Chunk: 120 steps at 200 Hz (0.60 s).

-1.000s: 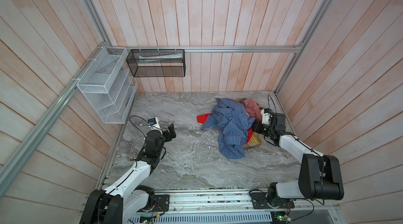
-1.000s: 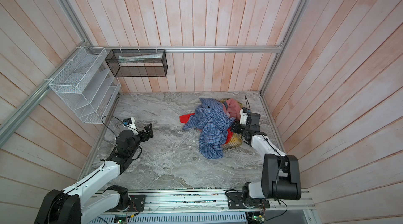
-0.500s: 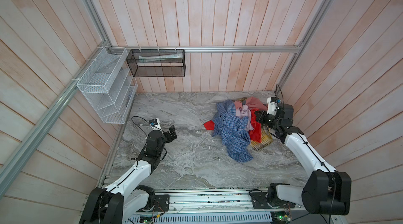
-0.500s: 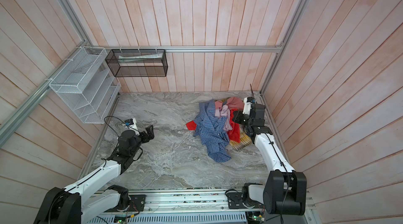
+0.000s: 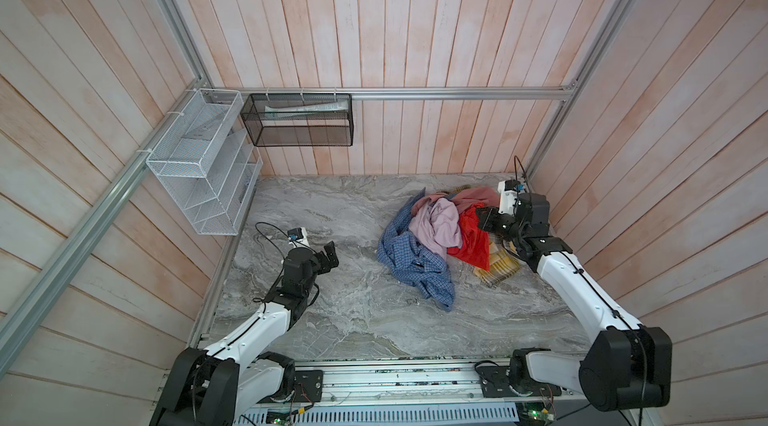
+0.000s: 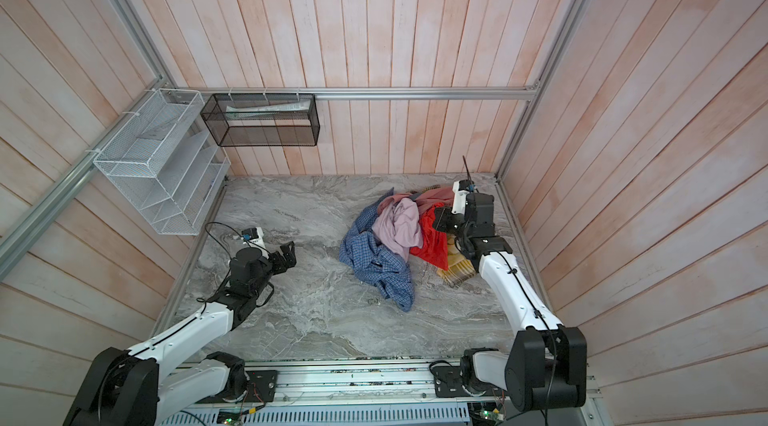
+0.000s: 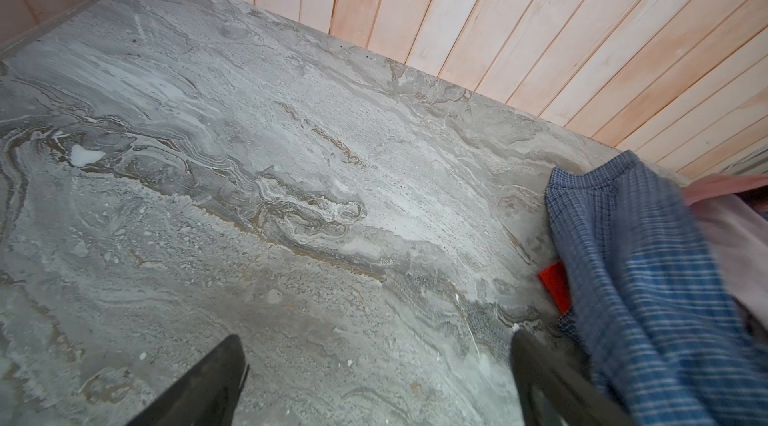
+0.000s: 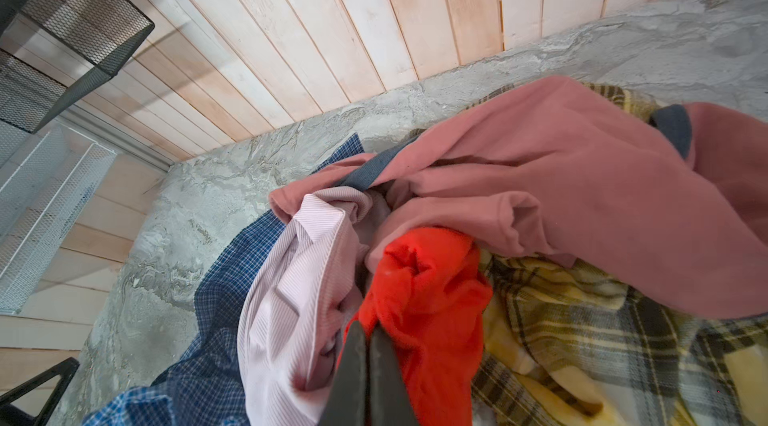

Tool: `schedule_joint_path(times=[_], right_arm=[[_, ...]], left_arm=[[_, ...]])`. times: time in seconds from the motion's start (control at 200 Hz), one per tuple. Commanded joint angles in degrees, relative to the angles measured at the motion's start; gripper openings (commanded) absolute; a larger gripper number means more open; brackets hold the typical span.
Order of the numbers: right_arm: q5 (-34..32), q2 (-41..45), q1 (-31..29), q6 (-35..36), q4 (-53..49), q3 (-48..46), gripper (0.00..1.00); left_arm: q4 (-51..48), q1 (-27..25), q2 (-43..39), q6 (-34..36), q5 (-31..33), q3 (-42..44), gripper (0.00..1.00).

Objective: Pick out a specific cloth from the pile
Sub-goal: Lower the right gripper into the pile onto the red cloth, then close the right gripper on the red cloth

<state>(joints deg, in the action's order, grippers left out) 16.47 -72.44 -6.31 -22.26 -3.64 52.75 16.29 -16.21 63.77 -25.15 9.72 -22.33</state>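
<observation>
The bright red cloth point(image 5: 471, 239) point(image 6: 432, 241) hangs raised at the pile's right side, bunched where my right gripper point(image 5: 483, 221) point(image 8: 370, 326) is shut on its upper end. The pile lies at the back right of the marble table: a blue checked shirt point(image 5: 415, 264), a lilac-pink garment point(image 5: 438, 224) draped against the red cloth point(image 8: 428, 291), a dusty-pink garment point(image 5: 473, 197) behind, and a yellow plaid cloth point(image 5: 500, 270) underneath. My left gripper point(image 5: 330, 255) point(image 7: 376, 336) stands open over bare marble, left of the shirt point(image 7: 648, 278). A red corner point(image 7: 555, 285) peeks from under the shirt.
A white wire rack point(image 5: 203, 179) and a black mesh basket point(image 5: 299, 121) hang on the walls at the back left. The right wall point(image 5: 623, 195) stands close behind my right arm. Bare marble point(image 5: 332, 320) spreads across the front and left.
My right gripper has risen with the red cloth, with little sideways movement. The lilac garment now shows on top. The left arm has barely moved.
</observation>
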Motion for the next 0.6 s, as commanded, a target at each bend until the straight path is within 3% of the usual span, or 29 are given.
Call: schedule_joint_path(times=[0.0,0.455,0.595], right_arm=[[-3.14,-1.80,-0.83,0.13,3.58,-2.37,0.00],[-5.20,-8.33,-6.88,0.87,4.74,-4.37,0.00],[-11.19,-7.41,-6.63,1.91,1.09,-4.02,0.43]], left_arm=[[0.53,-0.23,0.45,-0.61,0.46,-0.88,1.00],[0.08,-0.27,0.20,-0.70,0.60,-0.17,1.00],[-0.50,-0.31,-0.17,-0.17,0.94,-0.35,1.00]])
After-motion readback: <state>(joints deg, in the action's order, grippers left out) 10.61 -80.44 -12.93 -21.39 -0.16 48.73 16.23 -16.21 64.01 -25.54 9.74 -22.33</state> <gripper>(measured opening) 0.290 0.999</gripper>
